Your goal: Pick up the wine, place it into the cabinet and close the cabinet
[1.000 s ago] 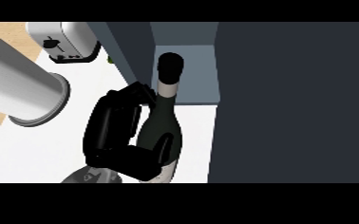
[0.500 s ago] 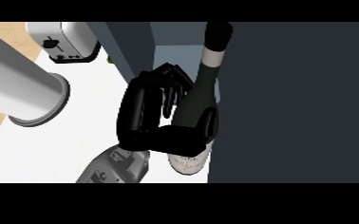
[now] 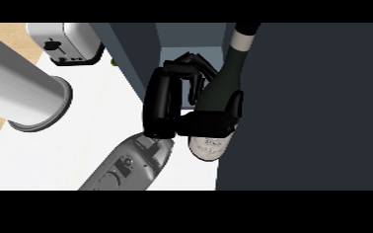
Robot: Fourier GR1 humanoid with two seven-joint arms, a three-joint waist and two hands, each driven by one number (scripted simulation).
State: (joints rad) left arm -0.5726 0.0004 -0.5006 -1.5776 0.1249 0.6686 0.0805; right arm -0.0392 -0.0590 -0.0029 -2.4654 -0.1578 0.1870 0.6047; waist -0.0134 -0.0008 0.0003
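Left hand (image 3: pixel 191 103) curled round wine bottle (image 3: pixel 222 91), thumb across its lower body; bottle lifted off the counter (image 3: pixel 87 143), neck leaning right, over the dark door. Risk: neck clips the dark door (image 3: pixel 306 108) edge, bottle twists in grasp. Right hand unseen.

The wine bottle (image 3: pixel 218 91) is glossy dark glass; the toaster (image 3: pixel 65 42) brushed metal; the hand (image 3: pixel 171 103) shiny black plastic; the desk (image 3: pixel 80 128) smooth white.
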